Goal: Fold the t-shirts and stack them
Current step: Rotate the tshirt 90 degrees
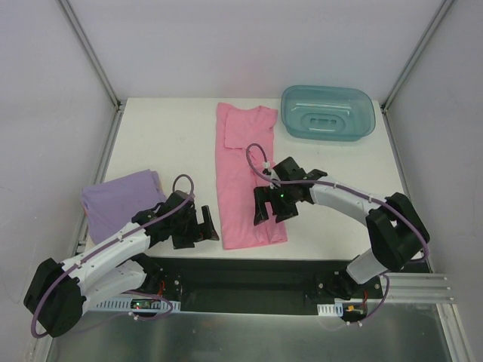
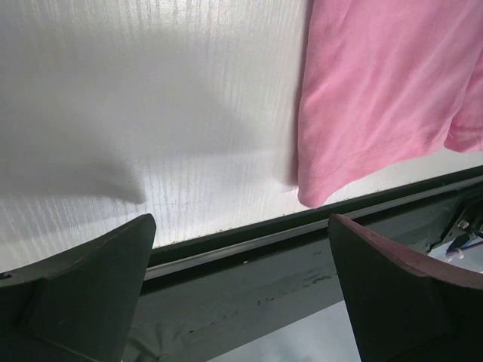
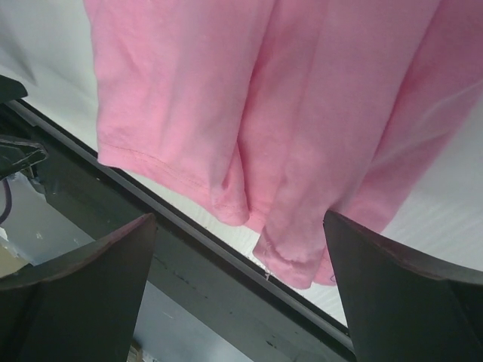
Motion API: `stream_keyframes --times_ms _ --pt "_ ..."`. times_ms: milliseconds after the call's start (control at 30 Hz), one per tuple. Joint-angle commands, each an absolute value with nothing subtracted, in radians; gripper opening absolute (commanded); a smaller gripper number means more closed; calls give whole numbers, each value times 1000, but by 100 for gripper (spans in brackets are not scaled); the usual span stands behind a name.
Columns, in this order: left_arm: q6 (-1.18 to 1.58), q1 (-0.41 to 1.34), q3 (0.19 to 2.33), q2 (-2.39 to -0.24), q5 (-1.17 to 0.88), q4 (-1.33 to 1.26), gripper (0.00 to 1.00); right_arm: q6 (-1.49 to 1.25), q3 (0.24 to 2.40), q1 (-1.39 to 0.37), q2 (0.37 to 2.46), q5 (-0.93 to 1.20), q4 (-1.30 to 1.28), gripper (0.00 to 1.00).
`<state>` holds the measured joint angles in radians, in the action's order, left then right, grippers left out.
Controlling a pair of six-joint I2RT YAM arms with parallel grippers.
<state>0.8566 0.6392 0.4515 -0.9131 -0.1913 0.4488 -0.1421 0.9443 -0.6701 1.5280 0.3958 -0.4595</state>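
Cloth is lying in two places on the white table [image 1: 173, 128]. The pink tee [image 1: 241, 181] is stretching in a long narrow strip down the middle, folded lengthwise, its neck end reaching toward the far edge and its hem end sitting at the near edge. The purple tee [image 1: 121, 200] is resting on the left side as a flat, roughly folded patch, well apart from the pink one. A teal tub [image 1: 328, 113] is sitting upright at the far right corner, just beside the pink tee's sleeve.

The right gripper [image 1: 270, 207] is hovering over the near right part of the pink tee, its jaws spread wide with nothing between them; its wrist view is showing the hem's layered folds [image 3: 256, 188] below the two fingers [image 3: 400, 294]. Whether the fingertips are touching the cloth is hard to tell from above.

The left gripper [image 1: 198, 230] is hanging between the two tees, over bare table just left of the pink hem corner [image 2: 317, 192], jaws parted and empty, fingers [image 2: 83, 286] framing the table's near edge.
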Motion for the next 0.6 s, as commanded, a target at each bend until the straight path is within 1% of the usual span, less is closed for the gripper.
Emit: stream_keyframes --times_ms 0,133,233,367,433,567 --pt "864 623 451 -905 -167 482 99 -140 995 -709 1586 361 -478 97" --pt "862 621 451 -911 -166 486 99 -132 1014 -730 1589 313 -508 97" --pt "858 620 454 -914 -161 488 99 -124 1026 -739 1583 321 -512 97" --pt "845 612 463 -914 -149 497 99 -144 1029 -775 1598 396 -456 97" --pt "836 611 472 -916 -146 506 99 -161 1037 -802 1638 483 -416 97" --pt "834 607 480 -904 -143 526 99 -183 1083 -871 1674 459 -388 97"
